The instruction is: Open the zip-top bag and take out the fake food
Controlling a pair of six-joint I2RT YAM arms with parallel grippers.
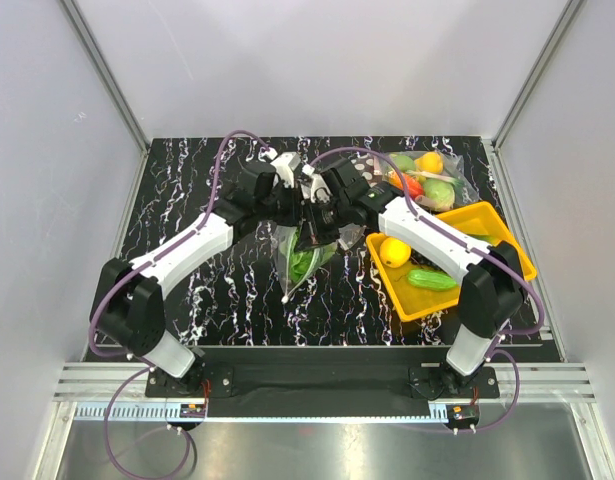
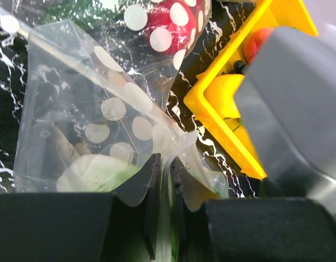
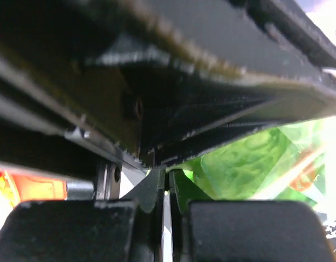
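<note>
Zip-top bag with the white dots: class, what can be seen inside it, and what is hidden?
Green lettuce shows through the clear zip-top bag. The left pincer and right pincer, gripping its plastic, cover its upper part, so anything else inside cannot be seen.

The left fingers (image 2: pixel 141 188) and right fingers (image 3: pixel 150 192) are pinched shut.

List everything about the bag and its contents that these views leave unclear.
- Top view: the arms cover the zip-top bag's mouth; sealed or open is unclear.
- Right wrist view: a dark blurred bulk fills most of the frame; only lettuce shows.
- Left wrist view: a grey arm housing hides most of the yellow tray.
</note>
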